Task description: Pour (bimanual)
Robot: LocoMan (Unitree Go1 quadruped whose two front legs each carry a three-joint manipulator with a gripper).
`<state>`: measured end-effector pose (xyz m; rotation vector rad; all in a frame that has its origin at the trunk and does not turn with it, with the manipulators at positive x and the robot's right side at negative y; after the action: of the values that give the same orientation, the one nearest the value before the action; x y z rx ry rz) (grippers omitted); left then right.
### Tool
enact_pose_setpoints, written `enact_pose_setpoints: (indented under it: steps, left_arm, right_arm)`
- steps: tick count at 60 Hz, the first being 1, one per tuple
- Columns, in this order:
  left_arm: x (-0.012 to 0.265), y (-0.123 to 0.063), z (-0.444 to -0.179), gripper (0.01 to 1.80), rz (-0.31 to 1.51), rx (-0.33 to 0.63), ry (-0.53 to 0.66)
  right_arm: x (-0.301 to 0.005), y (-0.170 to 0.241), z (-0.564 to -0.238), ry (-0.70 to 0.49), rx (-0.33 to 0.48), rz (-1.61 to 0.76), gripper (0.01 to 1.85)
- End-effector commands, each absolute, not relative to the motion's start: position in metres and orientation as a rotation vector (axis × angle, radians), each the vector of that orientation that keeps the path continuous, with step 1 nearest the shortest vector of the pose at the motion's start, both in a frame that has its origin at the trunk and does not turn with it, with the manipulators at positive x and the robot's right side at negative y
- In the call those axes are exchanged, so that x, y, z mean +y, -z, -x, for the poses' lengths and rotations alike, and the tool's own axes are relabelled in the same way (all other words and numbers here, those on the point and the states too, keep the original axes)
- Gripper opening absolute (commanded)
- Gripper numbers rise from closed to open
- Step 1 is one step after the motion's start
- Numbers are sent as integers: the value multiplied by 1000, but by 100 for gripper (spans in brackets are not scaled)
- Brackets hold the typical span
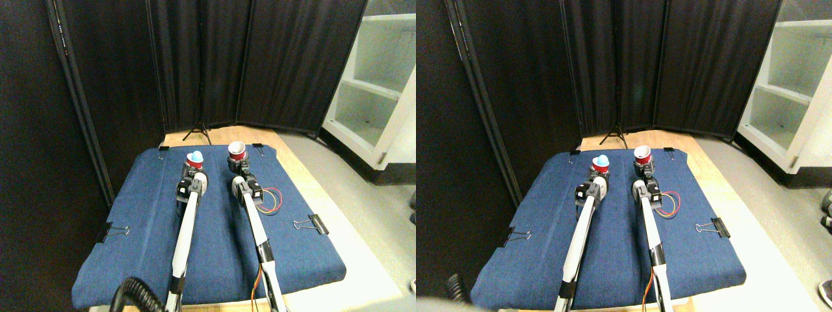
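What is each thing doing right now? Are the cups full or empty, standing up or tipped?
Left red cup: upright at the left gripper, a blue ball inside.
Blue ball: sitting in the left cup's mouth.
Right red cup: at the right gripper, tilted, looks empty.
Blue cloth: flat, clipped down.
Binder clip: clamped on the cloth's edge.

Dim, soft picture; black curtains (195, 58) swallow light, brighter at right, edges bowed by the wide lens
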<state>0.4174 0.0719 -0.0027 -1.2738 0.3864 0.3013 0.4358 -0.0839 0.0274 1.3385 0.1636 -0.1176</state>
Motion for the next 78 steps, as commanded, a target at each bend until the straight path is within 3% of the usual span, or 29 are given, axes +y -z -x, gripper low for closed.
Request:
enact_pose_setpoints:
  steps: [1,21,53,78]
  left_arm:
    - [74,7,-420,33,1260,353,-284]
    - [83,30,-422,33,1322,314,-319]
    - [111,40,-420,33,1359,273,-305]
    - [114,48,-418,33,1363,247,-336]
  right_arm:
    - [-85,-31,-437,92,131,-1347,34]
    - [-89,-16,-437,186,137,-1361,36]
    - [-97,7,-434,226,132,-1399,35]
    - [-105,23,-431,265,118,-1391,35]
